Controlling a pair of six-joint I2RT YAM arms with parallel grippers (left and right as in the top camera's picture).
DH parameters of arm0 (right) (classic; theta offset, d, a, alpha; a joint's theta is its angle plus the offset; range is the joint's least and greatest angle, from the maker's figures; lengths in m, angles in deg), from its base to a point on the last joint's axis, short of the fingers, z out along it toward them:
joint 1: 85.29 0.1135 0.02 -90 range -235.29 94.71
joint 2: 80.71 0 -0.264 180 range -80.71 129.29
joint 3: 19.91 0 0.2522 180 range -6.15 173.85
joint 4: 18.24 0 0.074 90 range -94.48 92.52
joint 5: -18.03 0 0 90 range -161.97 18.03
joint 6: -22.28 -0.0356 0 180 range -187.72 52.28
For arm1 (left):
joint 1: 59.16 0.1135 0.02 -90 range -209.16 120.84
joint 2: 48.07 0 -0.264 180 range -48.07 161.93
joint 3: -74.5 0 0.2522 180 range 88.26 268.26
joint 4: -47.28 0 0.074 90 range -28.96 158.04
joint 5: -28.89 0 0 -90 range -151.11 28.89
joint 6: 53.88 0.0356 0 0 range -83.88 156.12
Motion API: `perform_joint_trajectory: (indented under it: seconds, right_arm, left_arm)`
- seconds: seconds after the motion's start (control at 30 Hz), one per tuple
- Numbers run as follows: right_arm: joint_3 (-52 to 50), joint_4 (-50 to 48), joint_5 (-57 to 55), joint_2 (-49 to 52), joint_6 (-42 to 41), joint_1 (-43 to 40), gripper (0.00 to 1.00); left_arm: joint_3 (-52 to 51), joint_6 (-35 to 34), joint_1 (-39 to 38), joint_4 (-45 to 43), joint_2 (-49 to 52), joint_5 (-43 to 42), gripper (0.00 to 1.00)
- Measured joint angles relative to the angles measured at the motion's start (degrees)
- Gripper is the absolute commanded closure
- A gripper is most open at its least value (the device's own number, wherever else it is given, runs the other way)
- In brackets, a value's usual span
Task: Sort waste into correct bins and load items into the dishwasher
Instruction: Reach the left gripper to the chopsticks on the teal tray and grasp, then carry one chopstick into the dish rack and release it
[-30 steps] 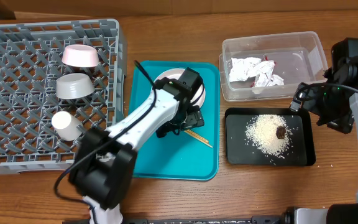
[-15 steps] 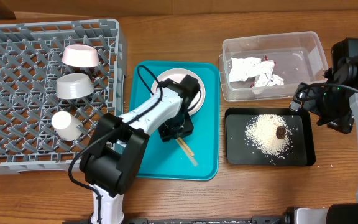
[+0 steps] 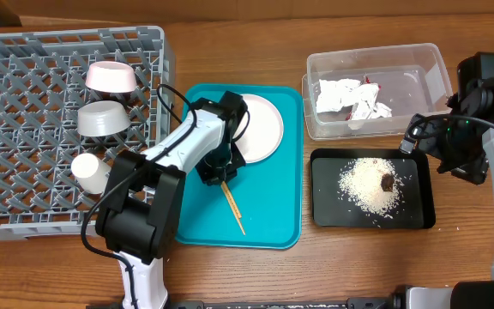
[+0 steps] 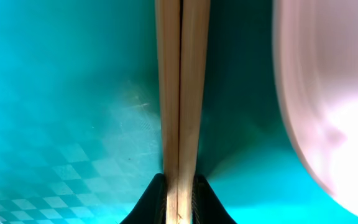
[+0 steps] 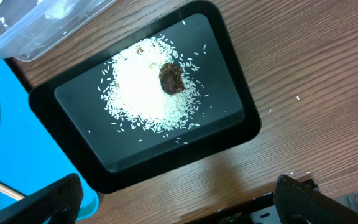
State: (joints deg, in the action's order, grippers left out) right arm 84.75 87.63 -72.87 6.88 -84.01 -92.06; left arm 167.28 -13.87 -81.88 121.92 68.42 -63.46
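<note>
Left claw (image 4: pixel 179 194) pinches paired chopsticks (image 4: pixel 190 93), seemingly pointing straight out from it.

Robot lab bench: wooden table (image 3: pixel 358 262), grey dish rack (image 3: pixel 24 129).

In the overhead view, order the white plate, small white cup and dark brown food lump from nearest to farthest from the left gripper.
From the left gripper, shut on the chopsticks:
1. white plate, beside it on the teal tray.
2. small white cup, in the grey dish rack, image left.
3. dark brown food lump, in the black tray, image right.
</note>
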Motion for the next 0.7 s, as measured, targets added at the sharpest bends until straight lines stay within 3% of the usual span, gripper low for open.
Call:
perform_joint_trajectory:
  seconds: [0.33,0.7]
  right_arm:
    - [0.0,0.0,0.0,0.0,0.0,0.0,0.00]
    - [0.0,0.1,0.0,0.0,0.0,0.0,0.00]
  left_arm:
    - [0.3,1.1,1.7,0.3,-0.2,0.0,0.95]
    - [-0.5,2.6,2.9,-0.1,-0.1,1.3,0.80]
